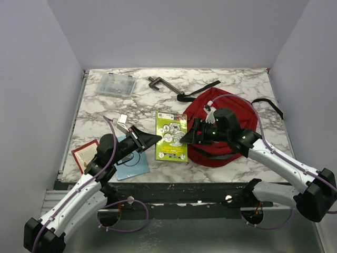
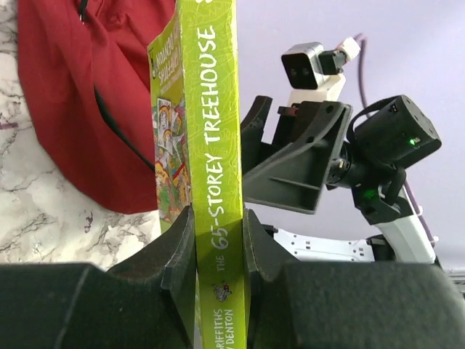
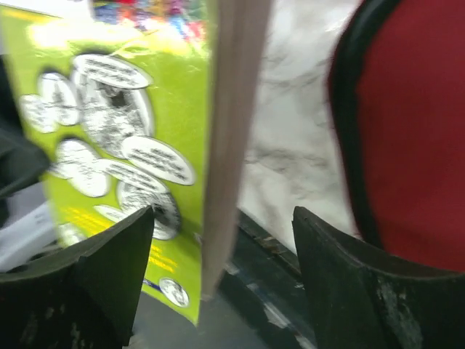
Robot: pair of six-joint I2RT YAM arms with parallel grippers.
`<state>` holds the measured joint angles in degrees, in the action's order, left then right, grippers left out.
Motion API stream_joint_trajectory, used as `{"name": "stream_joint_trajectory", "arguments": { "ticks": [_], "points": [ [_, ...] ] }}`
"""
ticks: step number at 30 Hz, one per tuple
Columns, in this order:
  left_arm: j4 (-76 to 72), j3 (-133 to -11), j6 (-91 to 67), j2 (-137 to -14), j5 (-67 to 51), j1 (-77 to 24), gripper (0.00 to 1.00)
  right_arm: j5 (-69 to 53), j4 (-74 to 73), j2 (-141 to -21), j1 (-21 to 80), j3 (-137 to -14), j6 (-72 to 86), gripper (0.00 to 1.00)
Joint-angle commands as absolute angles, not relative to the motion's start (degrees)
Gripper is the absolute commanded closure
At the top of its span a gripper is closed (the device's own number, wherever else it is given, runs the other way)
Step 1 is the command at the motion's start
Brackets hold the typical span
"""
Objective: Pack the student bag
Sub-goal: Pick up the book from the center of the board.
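Left jaws, nearest the lens in the left wrist view, are clenched on the green book (image 2: 214,145), one on each cover, with the spine facing back toward the wrist. A pinch this close to the spine holds the pages shut and leaves the far page edge free. Right jaws stand wide apart around that free edge, which sits in the gap without touching either side in the right wrist view, so the left grip alone carries the book. This reads as a handover, or a joint carry toward the student bag (image 1: 245,113).

That red bag lies flat on the table (image 1: 242,79), under and behind the right jaws, with the right arm (image 1: 274,158) crossing its near rim. Whether its mouth is unzipped cannot be told.

Open marble lies ahead of both sets of jaws. Behind and below the left jaws, a blue notebook (image 1: 139,166) and a red-bordered card (image 1: 84,155) lie close to the table's near edge. A low retreat of the left arm (image 1: 79,195) would risk brushing them. A clear case (image 1: 116,84) and a black clamp (image 1: 158,83) sit well apart, far ahead.
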<state>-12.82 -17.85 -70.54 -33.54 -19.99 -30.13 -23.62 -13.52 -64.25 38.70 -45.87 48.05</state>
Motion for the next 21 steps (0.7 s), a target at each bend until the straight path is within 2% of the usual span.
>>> {"name": "stream_joint_trajectory", "arguments": {
  "ticks": [1,6,10,13,21],
  "points": [
    [-1.08,-28.37,-62.72,-32.47,-15.36,-30.5,1.0,-5.13,-29.11,-60.04,41.98,-50.97,31.39,0.16],
    [13.9,-37.94,-62.39,-35.95,-10.35,-30.41,1.0,2.48,-24.69,-58.81,50.24,-54.33,27.47,0.11],
    [25.23,-44.32,-64.6,-39.89,-7.52,-30.17,1.0,19.06,-23.58,-65.23,65.71,-61.44,22.5,0.09],
    [26.88,-45.71,-68.02,-40.28,-7.04,-29.49,1.0,32.64,-21.34,-70.68,76.5,-65.1,18.64,0.08],
    [31.45,-50.09,-73.16,-43.13,-9.85,-26.84,1.0,45.95,-11.33,-82.3,85.51,-67.62,6.65,0.08]
  ]
}}
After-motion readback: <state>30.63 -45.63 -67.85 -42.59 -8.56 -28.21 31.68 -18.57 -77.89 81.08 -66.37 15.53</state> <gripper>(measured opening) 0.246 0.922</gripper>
